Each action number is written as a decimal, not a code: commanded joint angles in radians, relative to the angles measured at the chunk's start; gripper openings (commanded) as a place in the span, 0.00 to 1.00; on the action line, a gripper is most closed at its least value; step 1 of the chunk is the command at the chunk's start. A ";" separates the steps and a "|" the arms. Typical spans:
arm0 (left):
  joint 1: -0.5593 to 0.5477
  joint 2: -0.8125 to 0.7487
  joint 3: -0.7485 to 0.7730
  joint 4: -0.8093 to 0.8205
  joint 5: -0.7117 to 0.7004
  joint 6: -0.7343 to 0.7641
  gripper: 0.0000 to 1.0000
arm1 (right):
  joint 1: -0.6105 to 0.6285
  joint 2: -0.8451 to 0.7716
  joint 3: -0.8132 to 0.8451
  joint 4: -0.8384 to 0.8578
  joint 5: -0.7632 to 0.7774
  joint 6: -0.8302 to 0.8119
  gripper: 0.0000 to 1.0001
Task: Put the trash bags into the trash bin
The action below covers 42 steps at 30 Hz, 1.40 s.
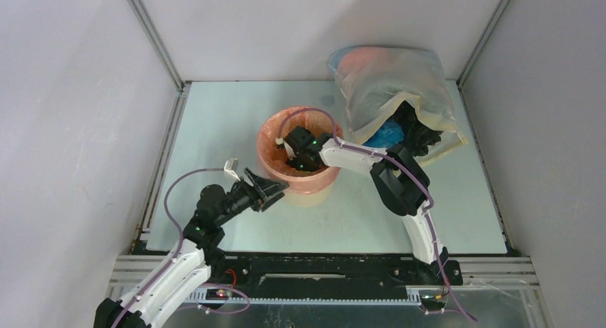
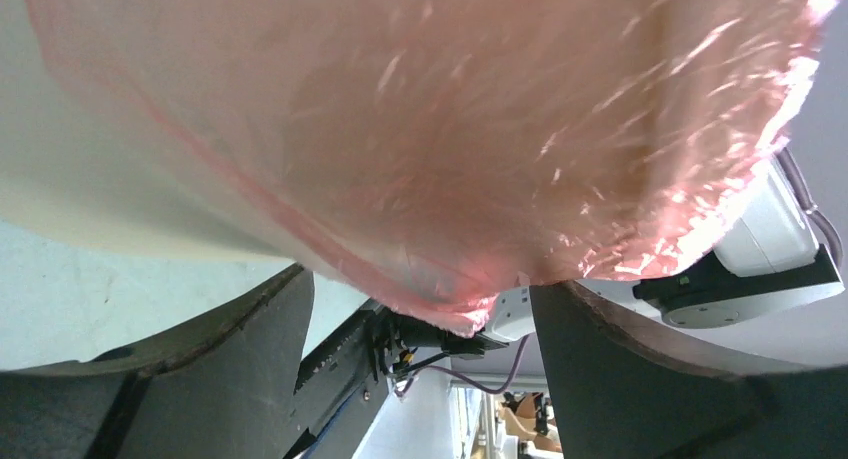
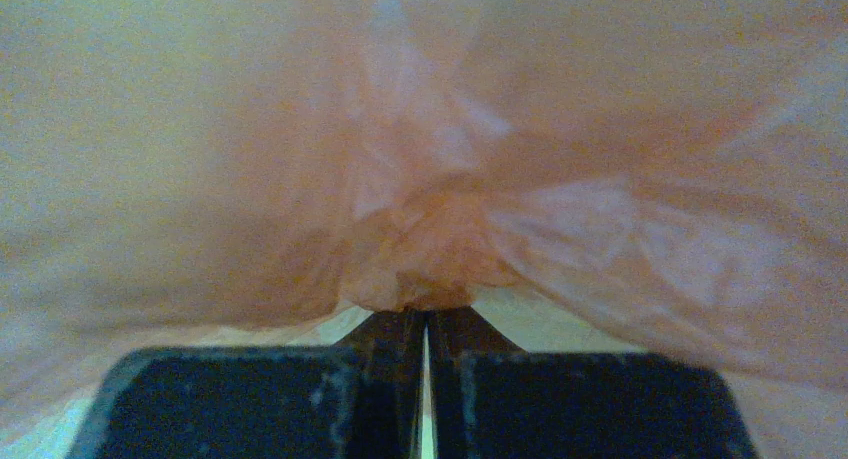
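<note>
One trash bin [image 2: 100, 179], one pink trash bag [image 1: 270, 138], one clear sack [image 1: 389, 78].

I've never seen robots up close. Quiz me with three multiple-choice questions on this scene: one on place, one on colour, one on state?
1. Where is the right hand? A inside the trash bin; B beside it; C far above it.
2. What colour is the trash bag? A black; B pink; C green.
3. The right hand is: A wide open; B shut on the trash bag; C shut on nothing.
Answers: 1 A, the top view shows it reaching inside the rim. 2 B, pink film drapes over the bin's wall. 3 B, its fingers pinch bunched film.
</note>
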 commanded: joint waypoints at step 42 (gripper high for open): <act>0.002 -0.063 -0.009 -0.355 -0.311 0.211 0.83 | 0.007 -0.234 0.053 -0.093 0.074 0.002 0.00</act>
